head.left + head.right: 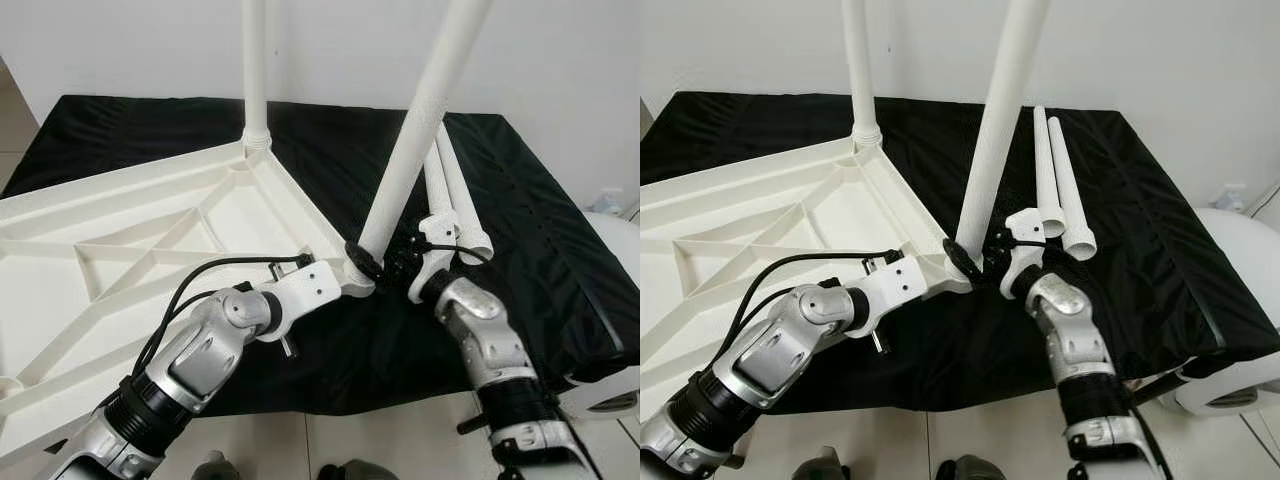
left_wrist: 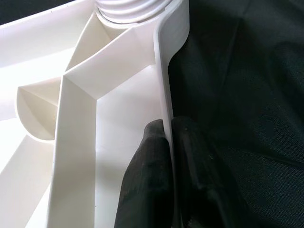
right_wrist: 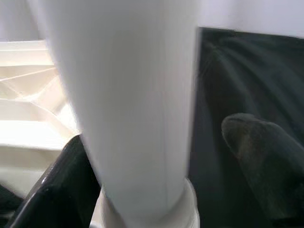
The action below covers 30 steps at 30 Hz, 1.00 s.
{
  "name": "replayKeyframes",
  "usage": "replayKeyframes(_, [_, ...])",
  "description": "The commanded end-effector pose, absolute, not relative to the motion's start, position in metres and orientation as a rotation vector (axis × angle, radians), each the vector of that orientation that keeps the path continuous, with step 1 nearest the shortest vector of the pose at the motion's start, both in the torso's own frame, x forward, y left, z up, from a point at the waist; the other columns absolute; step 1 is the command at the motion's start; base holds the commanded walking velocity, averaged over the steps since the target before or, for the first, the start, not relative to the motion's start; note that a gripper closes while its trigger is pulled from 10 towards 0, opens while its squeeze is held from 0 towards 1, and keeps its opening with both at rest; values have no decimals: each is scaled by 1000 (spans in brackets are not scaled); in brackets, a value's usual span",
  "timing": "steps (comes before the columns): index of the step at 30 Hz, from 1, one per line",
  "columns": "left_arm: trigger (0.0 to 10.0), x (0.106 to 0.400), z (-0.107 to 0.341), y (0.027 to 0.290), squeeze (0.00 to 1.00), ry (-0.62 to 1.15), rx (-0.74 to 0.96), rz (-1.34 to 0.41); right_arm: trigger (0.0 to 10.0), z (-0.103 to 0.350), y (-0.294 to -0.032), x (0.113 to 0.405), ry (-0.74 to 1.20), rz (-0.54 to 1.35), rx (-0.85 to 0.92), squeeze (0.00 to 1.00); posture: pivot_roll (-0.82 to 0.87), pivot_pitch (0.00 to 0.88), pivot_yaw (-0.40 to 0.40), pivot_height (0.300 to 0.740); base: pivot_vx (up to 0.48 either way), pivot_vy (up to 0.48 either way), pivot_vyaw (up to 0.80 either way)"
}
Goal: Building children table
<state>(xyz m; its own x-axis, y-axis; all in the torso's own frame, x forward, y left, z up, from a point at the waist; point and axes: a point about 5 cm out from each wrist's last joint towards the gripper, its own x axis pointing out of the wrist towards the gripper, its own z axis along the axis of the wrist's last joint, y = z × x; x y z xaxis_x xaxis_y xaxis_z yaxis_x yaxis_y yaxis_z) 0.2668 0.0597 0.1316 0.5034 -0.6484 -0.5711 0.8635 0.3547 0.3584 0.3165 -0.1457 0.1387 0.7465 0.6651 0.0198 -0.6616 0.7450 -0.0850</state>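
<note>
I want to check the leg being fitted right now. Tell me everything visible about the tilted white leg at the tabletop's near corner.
The tilted leg is a long, smooth white tube, plastic by its look, leaning right from its base. Its lower end meets the near corner socket of the upside-down white tabletop, with a collar at the base. The right gripper has its black fingers on either side of it near the base.

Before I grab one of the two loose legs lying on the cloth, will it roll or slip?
The loose legs are round, smooth tubes, so one would probably roll if nudged sideways. They look hollow plastic, likely light and stiff. The black cloth may damp rolling somewhat.
</note>
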Motion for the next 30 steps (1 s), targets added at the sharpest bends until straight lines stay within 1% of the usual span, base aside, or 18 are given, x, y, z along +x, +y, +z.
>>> replayKeyframes(1, [10000, 262, 137, 50, 0, 306, 715, -1041, 10000, 138, -152, 317, -44, 803, -76, 0, 31, 0, -74, 740, 0, 0, 0])
replayKeyframes(7, [10000, 262, 137, 50, 0, 304, 714, -1043, 10000, 142, -160, 328, -36, 860, -108, 0, 38, 0, -72, 740, 0, 0, 0])
replayKeyframes(10, [10000, 262, 137, 50, 0, 304, 715, -1043, 10000, 142, -161, 331, -31, 882, -148, 0, 41, 0, -72, 740, 0, 0, 0])
replayKeyframes(14, [10000, 262, 138, 49, 0, 302, 717, -1041, 10000, 142, -161, 335, -22, 904, -151, 0, 45, 0, -73, 740, 0, 0, 0])
replayKeyframes(15, [10000, 262, 139, 49, 0, 301, 717, -1041, 7333, 141, -161, 336, -20, 913, -152, 0, 46, 0, -73, 740, 0, 0, 0])
replayKeyframes(16, [10000, 262, 139, 49, 0, 300, 716, -1041, 4980, 140, -160, 336, -17, 921, -157, 0, 47, 0, -73, 740, 0, 0, 0])
replayKeyframes(17, [10000, 262, 139, 49, 0, 300, 716, -1041, 4980, 140, -160, 336, -17, 921, -157, 0, 47, 0, -73, 740, 0, 0, 0])
replayKeyframes(18, [10000, 262, 139, 49, 0, 299, 716, -1041, 2314, 139, -160, 336, -15, 927, -160, 0, 46, 0, -74, 740, 0, 0, 0])
replayKeyframes(19, [10000, 262, 139, 48, 0, 298, 717, -1043, 0, 137, -159, 335, -9, 945, -158, 0, 46, 0, -74, 740, 0, 0, 0])
replayKeyframes(28, [10000, 262, 139, 48, 0, 297, 718, -1044, 0, 132, -160, 333, 6, 981, -147, 0, 42, 0, -71, 740, 0, 0, 0])
replayKeyframes(29, [10000, 262, 138, 48, 0, 296, 719, -1046, 10000, 132, -160, 333, 6, 969, -138, 0, 39, 0, -70, 740, 0, 0, 0])
replayKeyframes(30, [10000, 262, 139, 48, 0, 296, 720, -1046, 10000, 132, -160, 334, 5, 964, -132, 0, 39, 0, -71, 740, 0, 0, 0])
